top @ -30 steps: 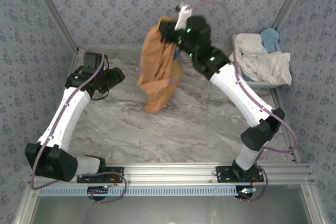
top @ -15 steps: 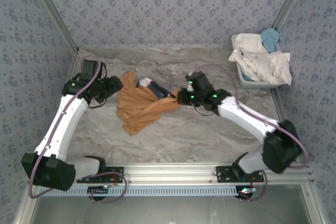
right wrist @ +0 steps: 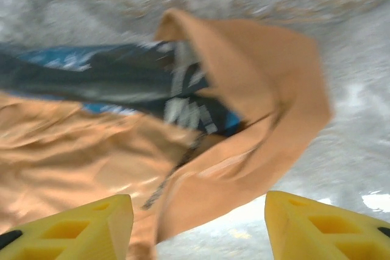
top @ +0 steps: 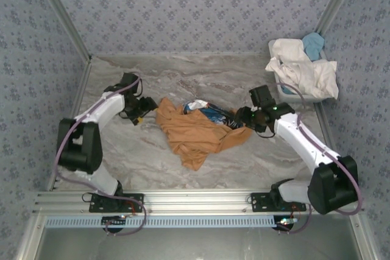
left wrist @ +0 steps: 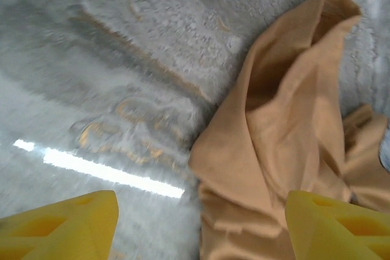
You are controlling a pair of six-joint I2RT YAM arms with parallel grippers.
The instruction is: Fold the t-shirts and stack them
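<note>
At the middle of the surface: a tan-orange t-shirt [top: 196, 135] lies in a crumpled heap, not yet spread flat.
Far edge of the heap: a dark blue and white printed patch [top: 207, 112] shows; I cannot tell if it belongs to this shirt.
My left tool [top: 142, 114]: low, just beside the shirt's left edge; its yellow fingers [left wrist: 61, 226] stand wide apart with nothing gripped.
My right tool [top: 245, 119]: low at the shirt's right corner; its fingers [right wrist: 323, 223] are wide apart, with cloth lying under the gap but not pinched.
Far right corner: a white tub [top: 291, 95] heaped with white t-shirts [top: 301, 68] and a light blue one [top: 314, 43], well apart from the work.
Step in hand, as I judge it: flattening the shirt before any fold.
How to do it well: I should pinch a single layer at opposite outer edges, one tool each side, lift only a little, then draw apart evenly so the wrinkles pull out.
Risk: grabbing bunched layers would drag the heap rather than open it.
</note>
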